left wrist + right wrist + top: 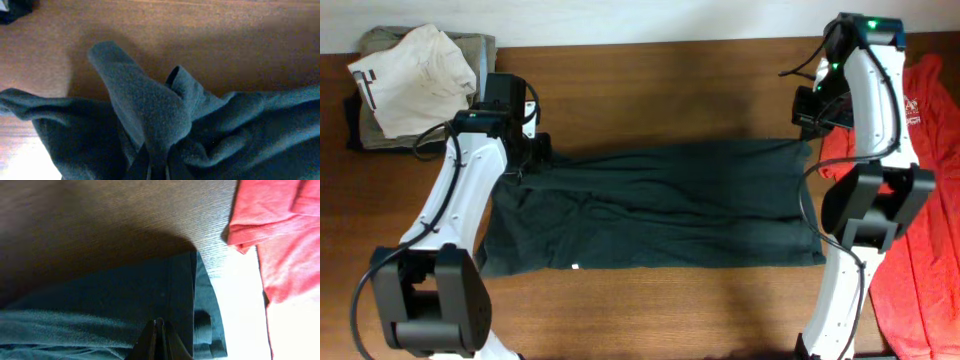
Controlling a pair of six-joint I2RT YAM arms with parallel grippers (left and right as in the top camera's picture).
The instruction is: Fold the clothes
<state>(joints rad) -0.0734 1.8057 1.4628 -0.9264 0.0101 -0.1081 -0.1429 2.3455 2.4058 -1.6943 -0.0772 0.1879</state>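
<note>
A crumpled white garment (410, 75) lies atop folded khaki cloth (472, 45) at the far left of the brown wooden surface (650, 85). A red-orange shirt (925, 250) sprawls along the right edge.

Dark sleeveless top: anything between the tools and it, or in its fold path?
Nothing visible: left tool and right tool each pinch the far edge of the thin dark sleeveless top.

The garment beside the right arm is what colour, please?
The garment is coral red, clearest in the right wrist view.
</note>
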